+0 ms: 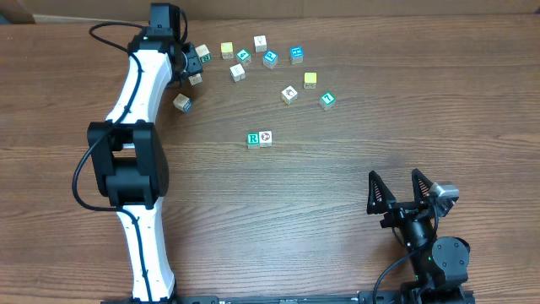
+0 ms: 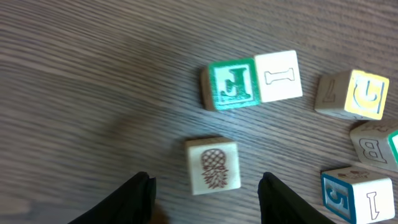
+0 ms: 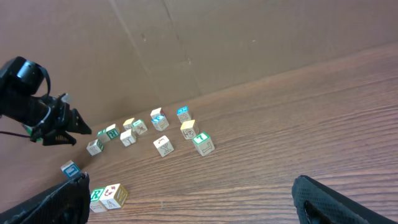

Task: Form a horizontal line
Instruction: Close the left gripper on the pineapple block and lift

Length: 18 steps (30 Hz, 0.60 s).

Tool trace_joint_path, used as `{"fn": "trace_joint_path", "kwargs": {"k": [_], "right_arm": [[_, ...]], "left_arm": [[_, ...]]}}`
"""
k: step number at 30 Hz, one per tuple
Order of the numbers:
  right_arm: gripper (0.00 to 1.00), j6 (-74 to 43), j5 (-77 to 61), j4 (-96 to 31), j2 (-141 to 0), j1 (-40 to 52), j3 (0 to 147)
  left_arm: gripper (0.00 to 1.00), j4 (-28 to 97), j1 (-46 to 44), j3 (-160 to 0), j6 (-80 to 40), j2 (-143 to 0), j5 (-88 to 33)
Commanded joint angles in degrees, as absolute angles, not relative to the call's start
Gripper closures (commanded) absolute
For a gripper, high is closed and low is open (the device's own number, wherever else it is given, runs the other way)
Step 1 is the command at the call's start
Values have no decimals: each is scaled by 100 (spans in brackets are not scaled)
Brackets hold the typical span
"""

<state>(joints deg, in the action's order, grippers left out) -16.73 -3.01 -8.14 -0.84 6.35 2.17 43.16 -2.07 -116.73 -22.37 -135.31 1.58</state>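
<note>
A: Whereabouts of the row (image 1: pixel 259 138)?
B: Mid-worktop (image 1: pixel 337 219), well apart from both arms. Just two cubes in it: green R cube (image 1: pixel 253 139) on the left in the overhead view, picture cube (image 1: pixel 266 137) touching it on the right. Runs about level across that view.
A: And the left fingers (image 2: pixel 140 199)?
B: Toward the top left of the overhead view, among the loose cubes (image 1: pixel 237 72). Partly spread, above a pineapple cube (image 2: pixel 213 165), not yet down around it. No contact, holding nothing.
A: Neighbours of that pineapple cube?
B: Beyond it in the wrist view, a green J face (image 2: pixel 233 84) with a white face right beside it; two separate cubes, touching. Off to the right, a yellow-faced cube (image 2: pixel 367 93) and a blue-faced cube (image 2: pixel 339 199) with a 5. All apart from it.
A: Right fingers (image 1: pixel 375 190)?
B: Spread wide and empty, near the bottom right corner, pointing up the worktop.
A: Rest of the cubes?
B: Scattered above the row, with teal, yellow and white faces mixed. Markings too small to read.
</note>
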Motion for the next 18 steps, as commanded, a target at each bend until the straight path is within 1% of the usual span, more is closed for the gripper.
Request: {"fn": "trace_joint_path", "kwargs": {"k": [1, 12, 15, 18], "right_arm": [[0, -1686, -311, -777, -16, 598, 198], [0, -1686, -314, -777, -16, 598, 198], [0, -1686, -314, -777, -16, 598, 198], [0, -1686, -314, -777, -16, 598, 198]], "left_arm": [[47, 4224, -283, -11666, -2318, -13703, -73], [48, 4147, -301, -11666, -2316, -14099, -99], [51, 4147, -298, -11666, -2316, -14110, 14], [51, 4110, -296, -11666, -2316, -14110, 60]]}}
